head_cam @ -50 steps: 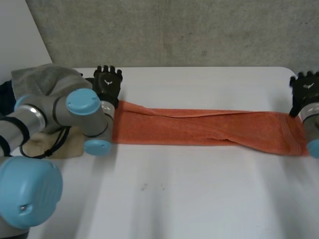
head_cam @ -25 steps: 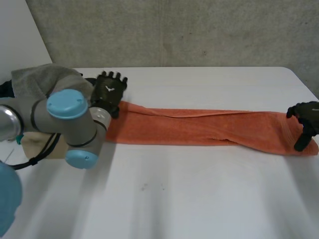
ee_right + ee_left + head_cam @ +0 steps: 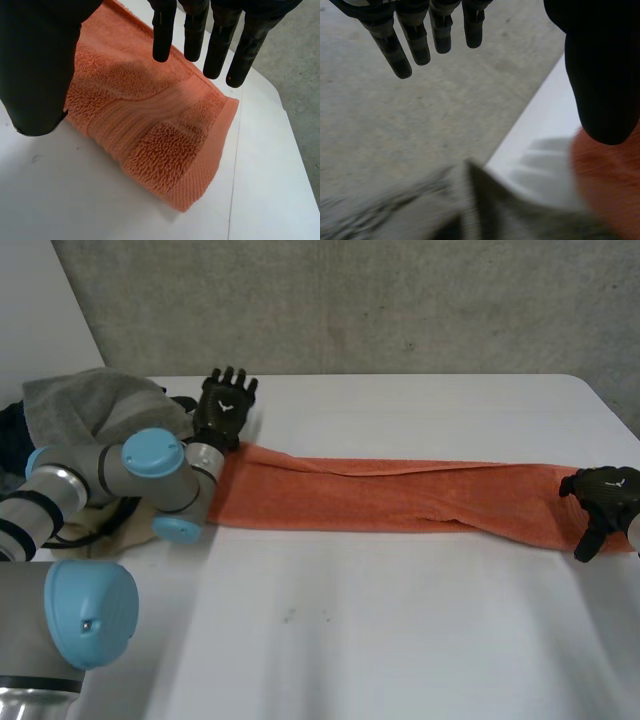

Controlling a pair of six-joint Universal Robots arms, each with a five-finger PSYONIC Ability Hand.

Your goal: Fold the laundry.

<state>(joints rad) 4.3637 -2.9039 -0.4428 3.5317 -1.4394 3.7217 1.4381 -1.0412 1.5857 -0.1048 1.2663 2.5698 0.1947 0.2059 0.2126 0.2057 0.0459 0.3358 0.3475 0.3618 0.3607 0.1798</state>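
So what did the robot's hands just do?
The right hand tipped over and came down above the right end of the orange towel, open, holding nothing. The left hand stayed open by the left end, turning slightly. Towel and grey cloth stayed put.

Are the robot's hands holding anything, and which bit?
No, nothing is held. The left hand is open by one end of the long orange terry towel; the right hand hovers open over the other end.
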